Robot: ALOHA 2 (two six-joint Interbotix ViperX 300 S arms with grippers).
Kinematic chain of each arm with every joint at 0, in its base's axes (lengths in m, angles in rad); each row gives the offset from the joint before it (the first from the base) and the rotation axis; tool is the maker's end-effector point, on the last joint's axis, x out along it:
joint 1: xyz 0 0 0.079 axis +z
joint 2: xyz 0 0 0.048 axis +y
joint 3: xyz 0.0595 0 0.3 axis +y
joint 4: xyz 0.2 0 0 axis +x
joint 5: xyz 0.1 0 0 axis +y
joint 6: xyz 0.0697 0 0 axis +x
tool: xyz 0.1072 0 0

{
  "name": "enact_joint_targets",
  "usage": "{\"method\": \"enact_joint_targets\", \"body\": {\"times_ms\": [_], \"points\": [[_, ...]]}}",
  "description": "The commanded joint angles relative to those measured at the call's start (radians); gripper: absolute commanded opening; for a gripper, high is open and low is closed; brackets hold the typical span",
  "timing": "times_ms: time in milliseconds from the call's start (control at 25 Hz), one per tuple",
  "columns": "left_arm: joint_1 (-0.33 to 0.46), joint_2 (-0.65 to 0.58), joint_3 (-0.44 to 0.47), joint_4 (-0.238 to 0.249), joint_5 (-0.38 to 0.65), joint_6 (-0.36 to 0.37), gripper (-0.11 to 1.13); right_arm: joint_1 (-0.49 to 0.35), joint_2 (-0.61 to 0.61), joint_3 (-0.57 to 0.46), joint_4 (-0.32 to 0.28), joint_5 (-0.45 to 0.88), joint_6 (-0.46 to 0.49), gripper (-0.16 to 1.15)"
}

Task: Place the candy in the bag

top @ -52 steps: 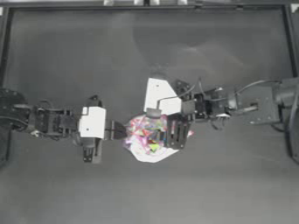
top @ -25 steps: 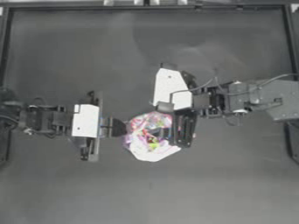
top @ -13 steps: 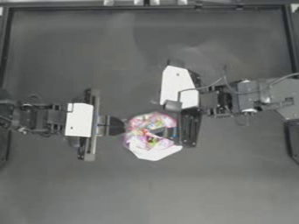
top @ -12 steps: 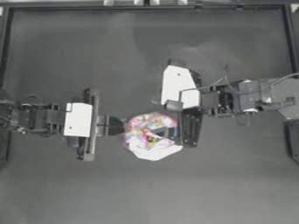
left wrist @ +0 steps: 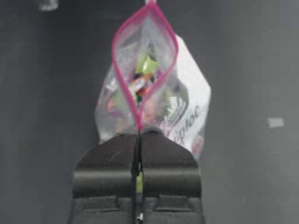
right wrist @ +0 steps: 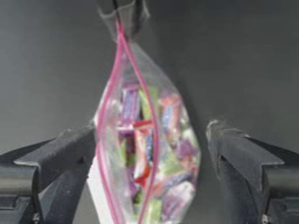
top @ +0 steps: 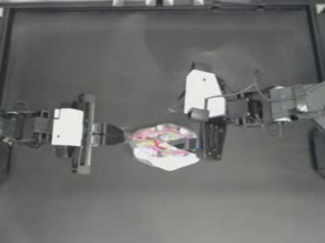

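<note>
The clear bag (top: 162, 147) with its pink-red seal strip and jumbled sweets lies mid-table between both arms. My left gripper (top: 123, 136) is shut on the left end of the seal; the left wrist view shows its jaws (left wrist: 139, 131) pinching the strip while the bag's mouth (left wrist: 143, 65) gapes beyond. My right gripper (top: 202, 141) is at the bag's right end, open. In the right wrist view its gripper (right wrist: 151, 131) straddles the bag (right wrist: 149, 166), one jaw on each side and neither touching it. I cannot make out the single white candy apart from the sweets inside.
The right arm's white wrist block (top: 203, 92) hangs over the table behind the bag. A tiny pale square (left wrist: 274, 122) lies on the dark table beside the bag, too small to identify. The table's raised frame (top: 158, 7) runs along the far side.
My left arm has drawn back leftward, still holding the seal's end. The right arm has shifted rightward. The bag now lies stretched between them with its mouth parted.
</note>
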State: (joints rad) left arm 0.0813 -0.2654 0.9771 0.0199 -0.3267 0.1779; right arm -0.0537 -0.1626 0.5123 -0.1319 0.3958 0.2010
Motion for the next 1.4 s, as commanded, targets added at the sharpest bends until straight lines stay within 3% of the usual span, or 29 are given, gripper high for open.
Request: {"method": "enact_joint_targets", "body": {"times_ms": [40, 600, 760, 1080, 1160, 1400], "points": [[0.002, -0.044, 0.000, -0.008, -0.005, 0.002, 0.05, 0.003, -0.031, -0.006, -0.002, -0.006, 0.003, 1.01], [0.002, -0.043, 0.025, -0.008, -0.011, 0.000, 0.08, 0.011, -0.061, 0.015, -0.002, -0.011, 0.008, 1.01], [0.002, -0.041, 0.025, -0.008, -0.012, 0.000, 0.29, 0.014, -0.063, 0.014, -0.002, -0.014, 0.008, 1.01], [0.008, -0.028, 0.021, -0.014, -0.014, -0.006, 1.02, 0.017, -0.063, 0.015, -0.002, -0.014, 0.008, 1.01], [0.015, -0.023, 0.021, -0.025, -0.014, -0.005, 1.06, 0.017, -0.061, 0.015, 0.000, -0.014, 0.006, 1.01], [0.020, -0.025, 0.014, -0.031, -0.021, -0.006, 1.01, 0.017, -0.063, 0.015, -0.002, -0.014, 0.000, 1.01]]}}
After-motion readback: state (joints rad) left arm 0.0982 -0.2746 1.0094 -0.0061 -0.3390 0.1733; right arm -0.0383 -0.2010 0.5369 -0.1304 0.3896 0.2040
